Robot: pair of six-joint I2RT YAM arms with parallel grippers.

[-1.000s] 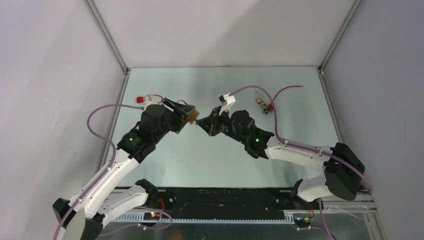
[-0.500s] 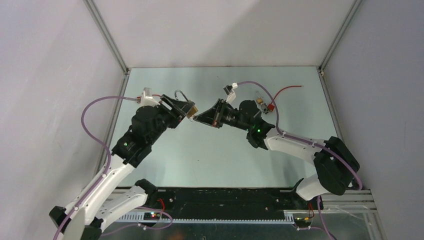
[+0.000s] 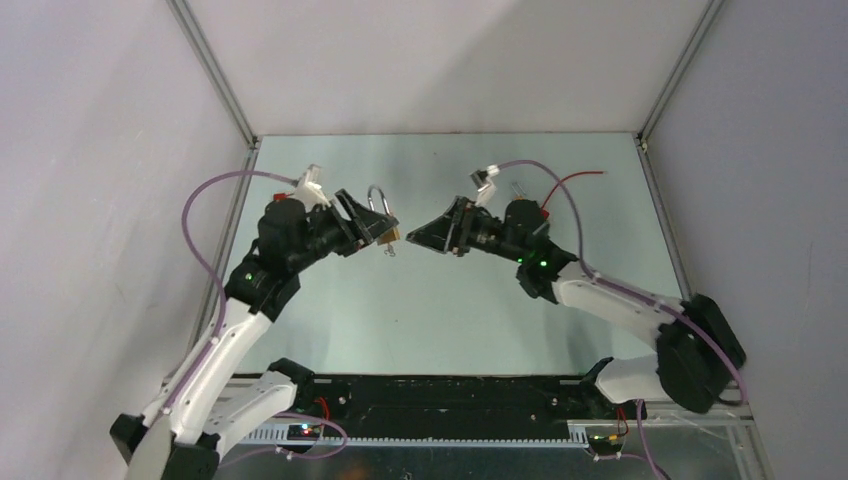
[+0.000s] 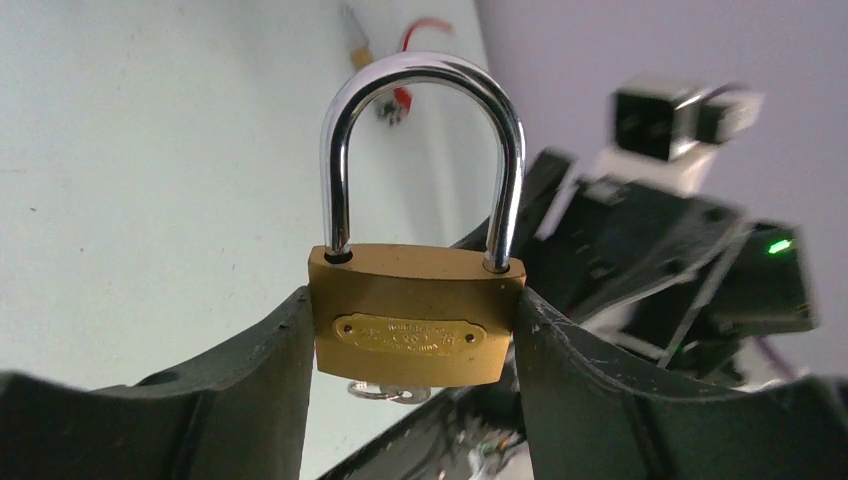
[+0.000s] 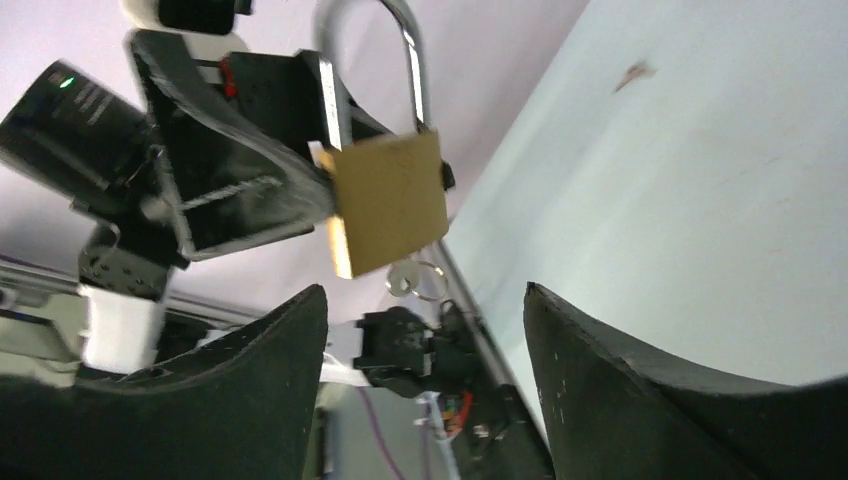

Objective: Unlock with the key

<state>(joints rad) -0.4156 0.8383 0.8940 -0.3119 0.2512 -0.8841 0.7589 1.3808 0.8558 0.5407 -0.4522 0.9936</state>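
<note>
The brass padlock (image 4: 415, 315) is clamped by its sides between my left gripper's (image 4: 415, 300) fingers (image 4: 270, 380), above the table, silver shackle (image 4: 420, 80) upward. Both shackle legs sit in the body. The key (image 4: 392, 392) sticks out of the padlock's underside with a small ring on it. From above, the padlock (image 3: 384, 234) and the key (image 3: 390, 250) hang in my left gripper (image 3: 375, 232). My right gripper (image 3: 418, 237) faces them from the right, a short way off. In the right wrist view the gripper (image 5: 422, 295) is open and empty, just short of the key (image 5: 405, 278) and padlock (image 5: 390, 200).
A red tag (image 3: 544, 212) with a red wire (image 3: 575, 178) and a small lock (image 3: 520, 190) lie on the table at the back right, behind my right arm. White walls close the table on three sides.
My right gripper has opened, let go of the key and drawn back to the right. The left arm has turned the padlock so its shackle points up.
</note>
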